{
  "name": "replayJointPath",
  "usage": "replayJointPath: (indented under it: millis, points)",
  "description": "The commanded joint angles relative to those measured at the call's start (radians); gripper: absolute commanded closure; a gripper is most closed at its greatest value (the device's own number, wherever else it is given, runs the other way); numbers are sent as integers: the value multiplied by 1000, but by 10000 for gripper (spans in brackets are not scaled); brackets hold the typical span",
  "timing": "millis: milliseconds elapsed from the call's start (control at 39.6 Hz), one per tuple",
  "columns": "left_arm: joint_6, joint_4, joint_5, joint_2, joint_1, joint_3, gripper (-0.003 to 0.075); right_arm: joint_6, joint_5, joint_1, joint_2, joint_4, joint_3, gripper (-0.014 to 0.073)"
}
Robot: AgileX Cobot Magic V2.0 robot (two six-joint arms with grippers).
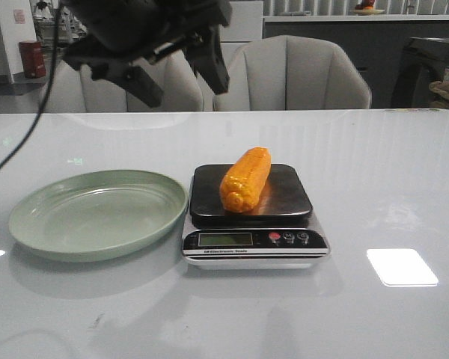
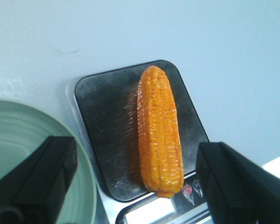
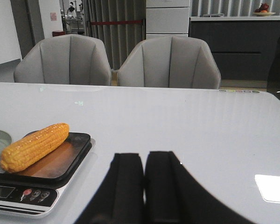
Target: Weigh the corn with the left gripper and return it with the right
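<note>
The orange-yellow corn (image 1: 246,179) lies on the black platform of the kitchen scale (image 1: 292,217), one end toward the display. It also shows in the left wrist view (image 2: 160,130) and in the right wrist view (image 3: 34,146). My left gripper (image 1: 185,75) hangs open and empty well above the scale and the plate; in its own view its fingers (image 2: 233,182) stand wide apart on either side of the corn. My right gripper (image 3: 144,161) is shut and empty, high over the table to the right of the scale; it is out of the front view.
A pale green plate (image 1: 30,224) sits left of the scale, touching its edge. Two grey chairs (image 1: 292,75) stand behind the table's far edge. A bright light patch (image 1: 401,267) reflects on the table at the right.
</note>
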Motion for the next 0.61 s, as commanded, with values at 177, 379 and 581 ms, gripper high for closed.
replayJointPath:
  millis: [177,379,581]
  points:
    - [0,87,-28,-349,0,167,148,-10,-85,-6,-19,2,9,427]
    - [0,165,-28,-586,0,320,148,-10,-85,-6,-19,2,9,427]
    - [0,199,-25,-808,0,480,148,-10,-85,-6,-19,2,9,427]
